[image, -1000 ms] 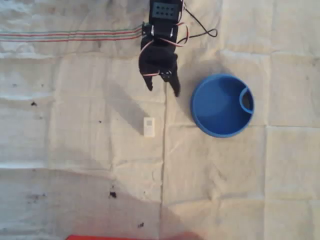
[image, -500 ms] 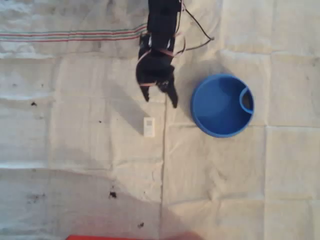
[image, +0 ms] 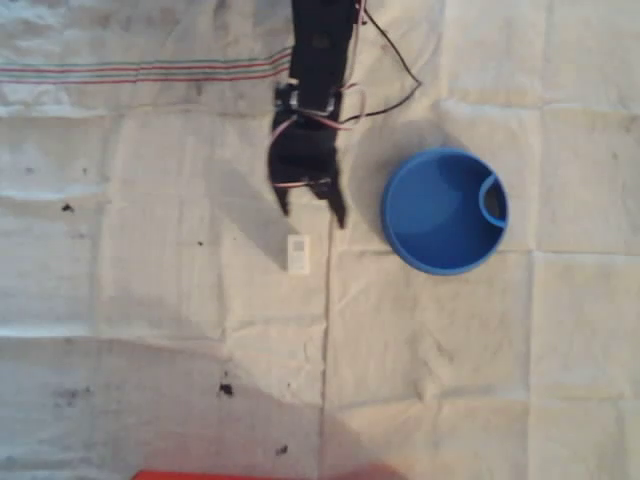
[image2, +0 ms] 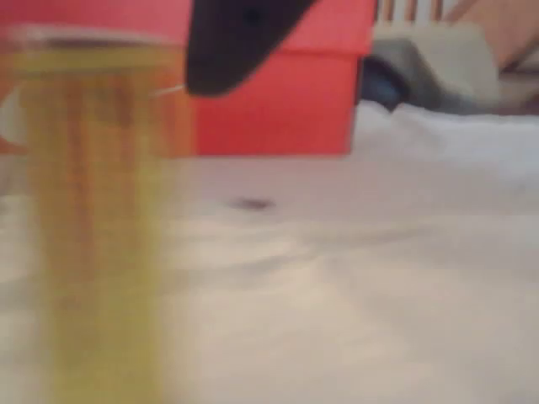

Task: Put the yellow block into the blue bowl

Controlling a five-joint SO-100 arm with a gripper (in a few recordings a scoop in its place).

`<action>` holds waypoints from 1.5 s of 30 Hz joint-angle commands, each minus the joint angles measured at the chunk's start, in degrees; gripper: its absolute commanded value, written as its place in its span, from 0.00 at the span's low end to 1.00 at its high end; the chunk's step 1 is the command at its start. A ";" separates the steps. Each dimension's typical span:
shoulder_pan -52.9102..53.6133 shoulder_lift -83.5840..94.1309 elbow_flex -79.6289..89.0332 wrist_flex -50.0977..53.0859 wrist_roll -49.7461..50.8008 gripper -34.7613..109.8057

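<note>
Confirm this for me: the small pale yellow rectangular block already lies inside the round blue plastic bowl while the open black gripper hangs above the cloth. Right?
Not quite. In the overhead view the small pale yellow rectangular block stands on the white cloth, left of the round blue plastic bowl and apart from it. The open black gripper does hang above the cloth, just beyond the block.

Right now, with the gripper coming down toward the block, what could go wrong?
The open gripper is just above the yellow block in the overhead view, and the block sits slightly left of the gap, so one finger may knock it over. The blue bowl is close on the right; a wide swing could clip its rim. The wrist view is blurred, a poor guide.
</note>
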 commanded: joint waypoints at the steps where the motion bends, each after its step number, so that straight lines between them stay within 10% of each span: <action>1: 0.35 -0.18 -4.75 -3.43 -1.49 0.46; 45: -0.09 -12.39 -4.75 -21.09 -1.67 0.45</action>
